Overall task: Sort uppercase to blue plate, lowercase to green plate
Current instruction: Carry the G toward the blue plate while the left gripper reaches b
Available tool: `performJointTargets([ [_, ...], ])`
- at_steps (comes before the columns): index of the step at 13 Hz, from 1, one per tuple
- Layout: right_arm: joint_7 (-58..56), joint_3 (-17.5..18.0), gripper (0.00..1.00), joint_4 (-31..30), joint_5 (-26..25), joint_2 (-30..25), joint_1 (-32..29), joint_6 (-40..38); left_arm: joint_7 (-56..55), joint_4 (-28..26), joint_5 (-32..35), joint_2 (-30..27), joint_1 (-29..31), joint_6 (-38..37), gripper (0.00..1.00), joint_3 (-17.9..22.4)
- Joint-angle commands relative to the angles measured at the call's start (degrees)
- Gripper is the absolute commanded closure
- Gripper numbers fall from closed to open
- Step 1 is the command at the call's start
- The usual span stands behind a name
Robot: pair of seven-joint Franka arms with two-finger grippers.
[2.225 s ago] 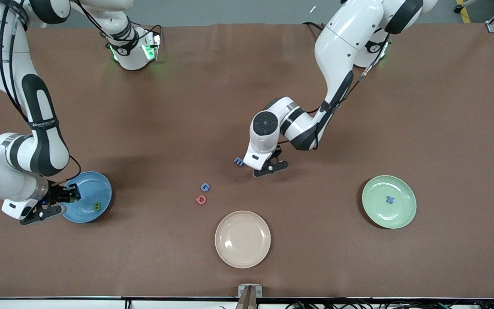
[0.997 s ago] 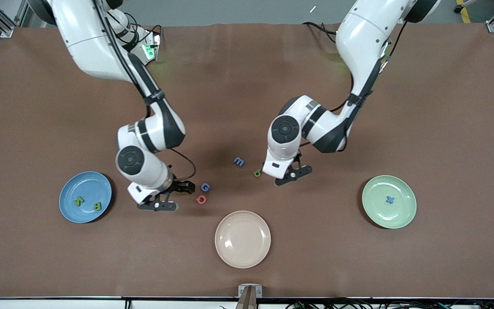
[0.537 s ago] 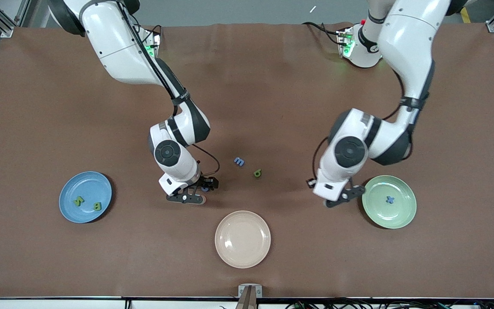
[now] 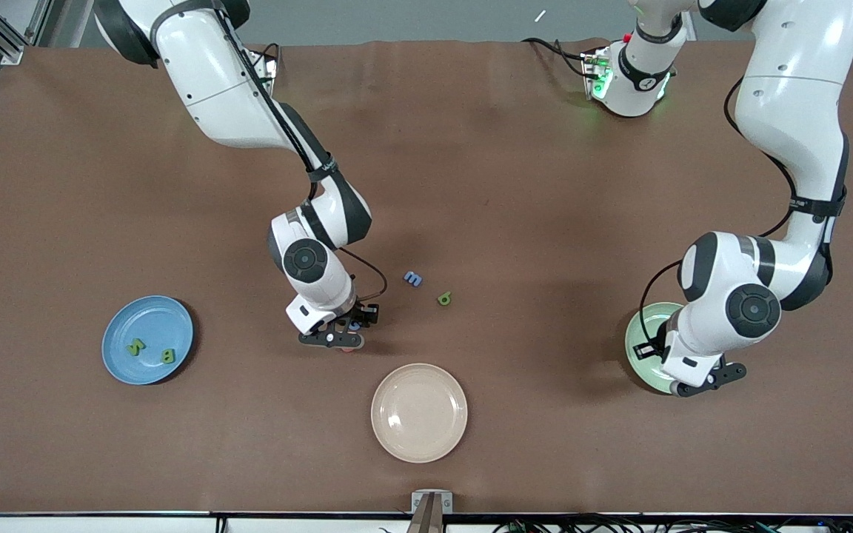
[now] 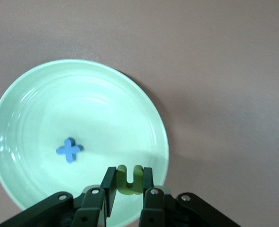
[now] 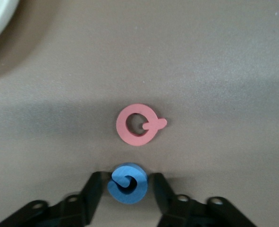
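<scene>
Brown matting covers the table (image 4: pixel 471 148); left claw (image 5: pixel 129 189) grips a green letter (image 5: pixel 129 179), right claw (image 6: pixel 125 194) closes around blue G (image 6: pixel 127 183).

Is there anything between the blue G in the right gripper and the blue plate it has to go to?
Nothing visible. The right gripper has its fingers around the blue G on the table, and only bare brown table lies between it and the blue plate. The pink Q lies just beside the G, toward the front camera, not on that path.
</scene>
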Motion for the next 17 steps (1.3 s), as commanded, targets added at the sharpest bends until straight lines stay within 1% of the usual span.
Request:
performJointTargets([
  [1, 0.3, -0.2, 0.95, -0.9, -1.2, -0.3, 0.2, 0.1, 2.2, 0.1, 1.1, 0.9, 1.6, 2.1, 0.44, -0.4],
  [2, 0.3, -0.2, 1.0, -0.9, -1.2, -0.4, 0.2, 0.1, 2.2, 0.0, 1.0, 0.8, 1.6, 2.1, 0.11, -0.4],
  [3, 0.0, -0.3, 1.0, -0.6, -1.3, -0.4, -0.2, 0.1, 1.5, -0.1, 0.9, 0.4, 1.5, 2.0, 0.01, -0.5],
  [5, -3.5, -0.4, 1.0, -0.2, -1.2, -1.5, -2.6, -0.6, 1.3, -0.4, 0.9, -1.1, 1.2, 0.7, 0.0, -1.0],
  [6, -6.4, -0.4, 1.0, -0.2, -1.2, -1.8, -4.9, -1.5, 0.7, -0.1, 0.2, -2.1, 0.7, -2.0, 0.0, -1.4],
  [8, -15.2, -0.5, 1.0, 0.0, -1.2, -3.7, -9.9, -4.1, -4.6, 0.1, 0.1, -3.3, -0.7, -4.6, 0.0, -4.2],
  [9, -20.1, -0.5, 1.0, 0.3, -1.2, -4.3, -12.5, -4.9, -9.3, 0.2, 0.2, -3.4, -2.3, -5.2, 0.01, -5.2],
  [11, -31.3, -0.7, 1.0, 0.4, -1.3, -5.1, -18.0, -5.5, -18.1, 1.6, 0.1, -2.6, -6.3, -5.2, 0.01, -5.4],
  [13, -42.1, -0.9, 1.0, 0.3, -1.2, -5.5, -23.4, -6.4, -26.9, 2.7, 0.2, -0.9, -12.3, -5.2, 0.01, -5.3],
  [15, -51.7, -0.8, 0.99, 0.4, -1.1, -6.1, -28.4, -8.5, -28.9, 3.9, 0.2, -0.3, -14.9, -4.8, 0.03, -5.3],
  [17, -57.6, -0.8, 0.98, 0.4, -1.0, -6.9, -32.1, -12.7, -28.4, 4.0, 0.4, 0.4, -19.2, -4.5, 0.07, -5.3],
])
